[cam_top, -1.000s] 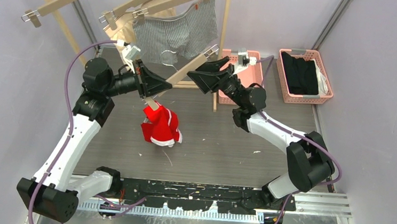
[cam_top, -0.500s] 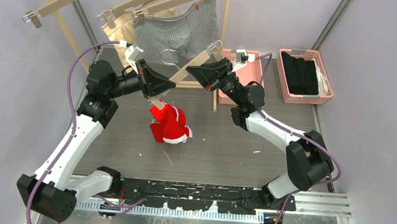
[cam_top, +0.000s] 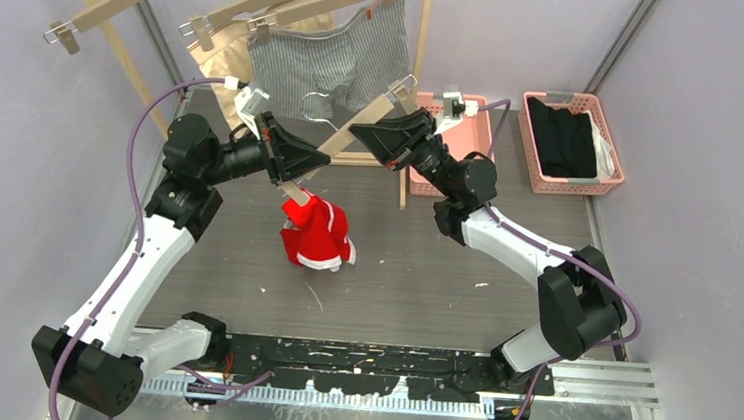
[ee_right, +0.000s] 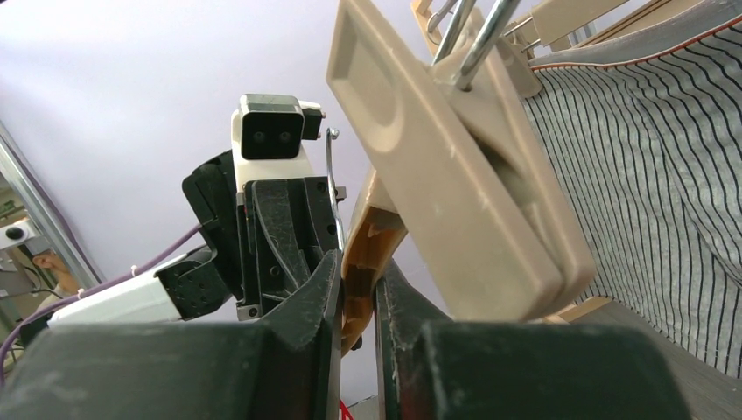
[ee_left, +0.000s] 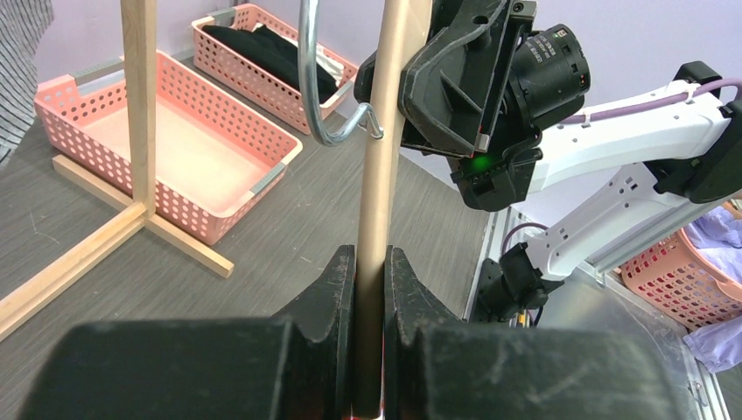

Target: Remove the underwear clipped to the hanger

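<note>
Left end effector point(cam_top: 314, 162) narrow, clamped on the bar of the wooden hanger point(cam_top: 339, 142) near its lower end. Right end effector point(cam_top: 358, 131) also pinched narrow on the same bar, higher up, just beside the upper clip point(ee_right: 455, 166). Red underwear point(cam_top: 318, 234) hangs bunched from the hanger's lower end, over mid worktop point(cam_top: 433, 270). Pinstriped boxer briefs point(cam_top: 325, 61) and beige piece point(cam_top: 217, 57) are clipped to hangers on the far rack.
</note>
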`<state>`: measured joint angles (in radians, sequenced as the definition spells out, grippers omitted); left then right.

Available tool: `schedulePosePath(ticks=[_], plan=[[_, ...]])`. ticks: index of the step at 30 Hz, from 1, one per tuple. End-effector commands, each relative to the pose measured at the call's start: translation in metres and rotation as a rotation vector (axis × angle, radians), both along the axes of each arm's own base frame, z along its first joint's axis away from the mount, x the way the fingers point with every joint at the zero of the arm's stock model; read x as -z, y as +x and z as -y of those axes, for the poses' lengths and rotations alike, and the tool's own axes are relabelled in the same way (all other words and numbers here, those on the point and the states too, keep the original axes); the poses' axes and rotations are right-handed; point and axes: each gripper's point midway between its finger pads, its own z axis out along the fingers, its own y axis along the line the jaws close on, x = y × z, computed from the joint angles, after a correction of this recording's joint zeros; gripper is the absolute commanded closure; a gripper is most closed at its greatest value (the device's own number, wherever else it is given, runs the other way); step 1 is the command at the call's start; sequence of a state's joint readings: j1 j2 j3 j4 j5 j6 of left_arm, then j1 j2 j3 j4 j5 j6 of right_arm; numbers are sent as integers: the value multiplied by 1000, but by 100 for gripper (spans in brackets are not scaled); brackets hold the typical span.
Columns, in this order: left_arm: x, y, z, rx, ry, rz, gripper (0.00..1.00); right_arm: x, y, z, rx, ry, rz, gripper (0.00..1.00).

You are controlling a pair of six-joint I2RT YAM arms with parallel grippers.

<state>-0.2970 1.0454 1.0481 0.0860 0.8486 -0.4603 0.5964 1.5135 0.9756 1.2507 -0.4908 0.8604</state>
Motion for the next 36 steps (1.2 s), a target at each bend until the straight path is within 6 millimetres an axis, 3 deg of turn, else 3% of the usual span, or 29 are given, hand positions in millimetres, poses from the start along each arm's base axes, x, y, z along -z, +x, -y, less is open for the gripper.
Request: schedulePosePath(ticks=[1, 6, 8, 11, 18, 28, 32, 36], plan=[[-4, -6, 7, 22, -15, 0, 99, -28, -3, 9, 93, 35, 132, 99], [8, 0, 3, -27, 13, -34, 72, -33, -9, 12, 87, 37, 147, 99], [12, 0, 1, -41, 22, -28, 55, -35, -11, 12, 82, 36, 153, 99], [18, 1, -2, -63, 42, -29, 45, -37, -16, 14, 75, 41, 159, 99], [37, 7, -15, -152, 124, -41, 41, -43, -27, 20, 75, 48, 175, 99], [38, 1, -21, -175, 150, -21, 38, -48, -39, 29, 91, 41, 194, 99], [37, -5, -20, -154, 141, -17, 41, -51, -40, 30, 97, 43, 200, 99], [36, -9, -20, -140, 145, -12, 52, -52, -40, 31, 101, 44, 198, 99]])
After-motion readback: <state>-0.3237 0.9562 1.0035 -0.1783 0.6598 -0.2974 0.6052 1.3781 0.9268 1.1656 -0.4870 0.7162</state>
